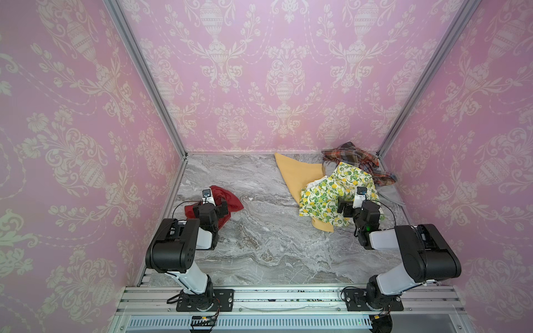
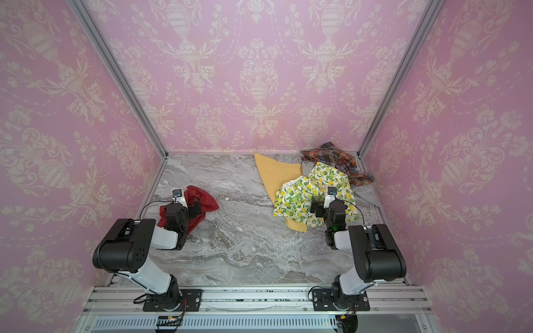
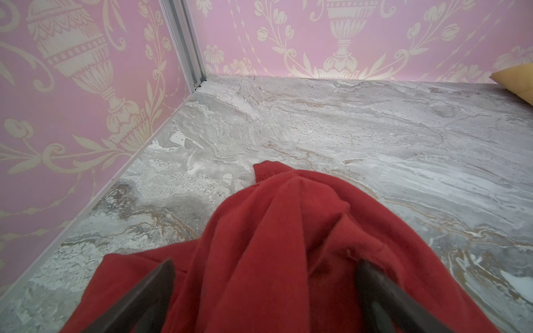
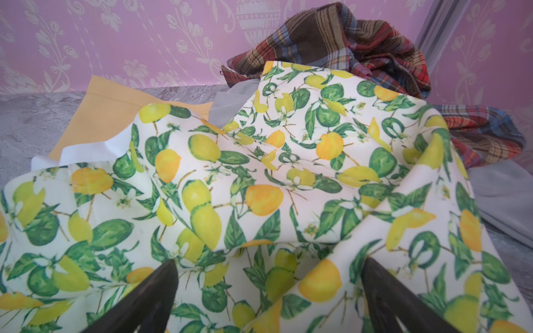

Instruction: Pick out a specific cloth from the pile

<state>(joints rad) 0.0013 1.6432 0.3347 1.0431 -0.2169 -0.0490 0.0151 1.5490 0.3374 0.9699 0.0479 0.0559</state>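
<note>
The cloth (image 1: 230,199) (image 2: 208,199), plain deep red, lies crumpled on the marble table near the left wall, apart from the pile. My left gripper (image 1: 210,210) (image 2: 182,212) stands open right over it. In the left wrist view a raised fold of the cloth (image 3: 288,230) runs between the two dark fingers of the left gripper (image 3: 265,263). The pile (image 1: 326,196) (image 2: 302,199) sits at the back right, with a lemon-print cloth (image 4: 259,173) on top. My right gripper (image 1: 356,206) (image 2: 328,207) (image 4: 269,262) hovers open over that lemon print.
A mustard-yellow cloth (image 1: 294,173), a red-brown plaid cloth (image 1: 354,158) (image 4: 346,46) and a grey cloth (image 1: 389,196) make up the rest of the pile. Pink patterned walls (image 1: 86,144) close in three sides. An aluminium rail (image 1: 288,297) runs along the front.
</note>
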